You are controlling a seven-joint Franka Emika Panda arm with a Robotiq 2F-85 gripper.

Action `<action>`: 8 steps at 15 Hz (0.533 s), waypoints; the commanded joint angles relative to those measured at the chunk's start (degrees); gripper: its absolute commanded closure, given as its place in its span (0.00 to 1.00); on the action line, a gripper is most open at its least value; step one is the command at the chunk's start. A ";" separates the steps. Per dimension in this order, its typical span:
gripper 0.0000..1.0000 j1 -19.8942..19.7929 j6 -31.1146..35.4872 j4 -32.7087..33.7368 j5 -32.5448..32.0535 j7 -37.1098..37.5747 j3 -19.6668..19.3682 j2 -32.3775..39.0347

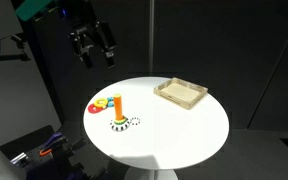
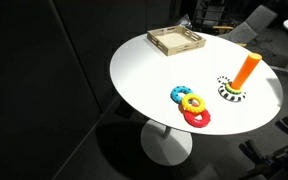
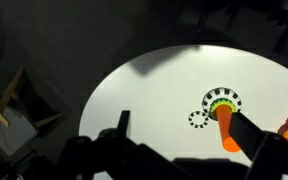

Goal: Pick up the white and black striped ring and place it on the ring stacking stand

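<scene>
The white and black striped ring [image 3: 198, 119] lies flat on the white round table, just beside the ring stacking stand, and also shows in an exterior view [image 1: 135, 122]. The stand is an upright orange peg [image 1: 116, 106] [image 2: 247, 69] [image 3: 227, 128] with a striped round foot [image 3: 222, 100]. In an exterior view [image 2: 230, 88] the loose ring is visible beside the stand. My gripper [image 1: 93, 47] hangs high above the table, open and empty. In the wrist view its fingers [image 3: 181, 122] frame the ring and peg from far above.
A shallow wooden tray [image 1: 181, 94] [image 2: 176, 41] stands at the table's far side. A cluster of red, yellow and blue rings [image 2: 190, 104] [image 1: 102, 103] lies near the peg. The table [image 1: 174, 130] stands on a single pedestal, with dark curtains around it.
</scene>
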 commanded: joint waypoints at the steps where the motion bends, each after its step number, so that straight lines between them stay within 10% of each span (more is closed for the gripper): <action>1: 0.00 0.56 -0.29 0.22 -0.30 0.29 -0.40 -0.03; 8: 0.00 -2.48 2.79 -0.78 -4.78 5.01 0.15 2.62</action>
